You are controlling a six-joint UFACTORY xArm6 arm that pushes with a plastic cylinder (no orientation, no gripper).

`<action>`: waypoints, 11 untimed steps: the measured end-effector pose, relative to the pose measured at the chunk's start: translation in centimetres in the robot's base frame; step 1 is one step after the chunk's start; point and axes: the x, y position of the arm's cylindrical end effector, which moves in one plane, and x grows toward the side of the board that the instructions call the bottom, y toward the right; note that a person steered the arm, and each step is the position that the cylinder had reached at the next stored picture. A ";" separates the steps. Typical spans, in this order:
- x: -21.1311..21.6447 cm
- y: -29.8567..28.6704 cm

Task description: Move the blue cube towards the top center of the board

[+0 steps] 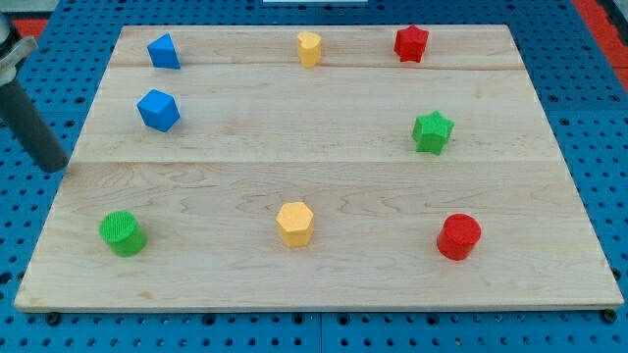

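Note:
The blue cube (158,110) sits near the board's upper left. A second blue block (164,51), wedge-like in shape, lies above it by the top edge. My tip (54,168) is at the view's left edge, just off the wooden board (324,167), to the left of and below the blue cube, well apart from it. The rod slants up to the view's top left.
A yellow block (309,48) stands at top centre, a red star (411,43) at top right, a green star (432,131) at right. Along the bottom stand a green cylinder (122,233), a yellow hexagonal block (294,224) and a red cylinder (458,236).

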 end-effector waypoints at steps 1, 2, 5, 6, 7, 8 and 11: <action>-1.9 0.0; -4.4 2.2; -9.4 9.5; -11.2 13.1; -11.3 15.9; -11.8 16.1; -18.1 20.1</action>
